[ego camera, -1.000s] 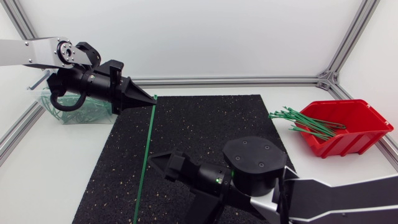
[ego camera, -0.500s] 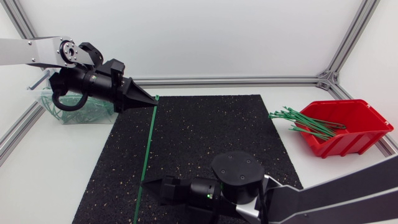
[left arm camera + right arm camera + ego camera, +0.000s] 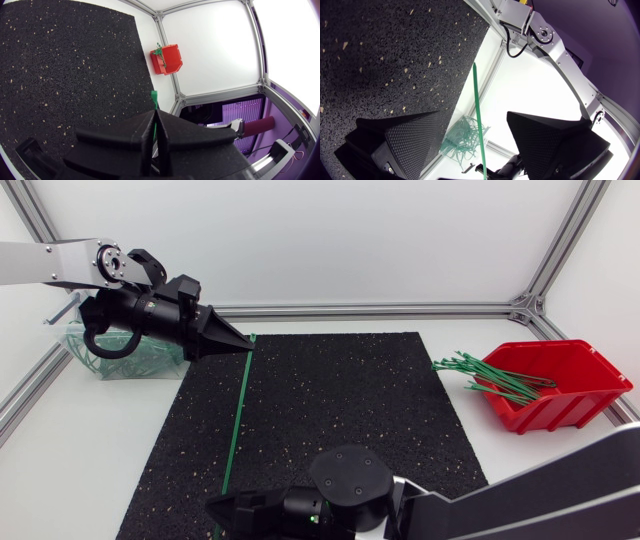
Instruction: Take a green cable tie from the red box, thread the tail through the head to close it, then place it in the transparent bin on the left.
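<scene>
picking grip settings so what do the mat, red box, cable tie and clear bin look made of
Mat: looks like bonded rubber crumb, matte black, grainy, with pale flecks.
Red box: likely moulded plastic, smooth, with a slight sheen.
Cable tie: probably nylon-type plastic, a thin straight green strip.
Clear bin: see-through plastic; its contents show through the wall.

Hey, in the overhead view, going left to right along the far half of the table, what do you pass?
Bin → left claw, pinching the tie by its end → red box.
</scene>
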`<state>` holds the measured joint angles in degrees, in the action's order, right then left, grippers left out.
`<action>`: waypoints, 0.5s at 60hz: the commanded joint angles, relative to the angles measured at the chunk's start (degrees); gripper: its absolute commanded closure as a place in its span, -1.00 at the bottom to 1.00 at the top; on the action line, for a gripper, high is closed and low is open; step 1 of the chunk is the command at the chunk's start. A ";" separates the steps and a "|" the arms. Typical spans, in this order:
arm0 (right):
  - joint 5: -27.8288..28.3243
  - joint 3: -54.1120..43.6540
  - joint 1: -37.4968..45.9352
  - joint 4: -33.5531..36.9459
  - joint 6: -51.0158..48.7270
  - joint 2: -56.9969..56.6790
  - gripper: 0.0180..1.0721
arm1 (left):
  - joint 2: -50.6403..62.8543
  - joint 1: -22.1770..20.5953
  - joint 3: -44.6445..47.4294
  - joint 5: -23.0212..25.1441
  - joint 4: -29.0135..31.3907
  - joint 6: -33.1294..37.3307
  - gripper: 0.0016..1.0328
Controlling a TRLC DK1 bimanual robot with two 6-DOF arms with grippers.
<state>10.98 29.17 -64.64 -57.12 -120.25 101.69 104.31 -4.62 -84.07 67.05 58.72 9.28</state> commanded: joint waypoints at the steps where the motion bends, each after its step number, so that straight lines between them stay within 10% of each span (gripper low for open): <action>1: -0.70 0.98 -1.10 -0.71 -1.57 1.76 -0.81 | 1.42 -0.12 -1.53 0.19 1.31 1.88 0.94; 30: -1.93 1.86 -2.15 -0.88 -1.39 2.29 -0.04 | 1.51 0.05 -1.09 0.28 2.45 3.29 0.94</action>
<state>9.17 30.15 -66.39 -57.25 -120.25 103.59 104.33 -4.62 -84.07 67.05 60.18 10.81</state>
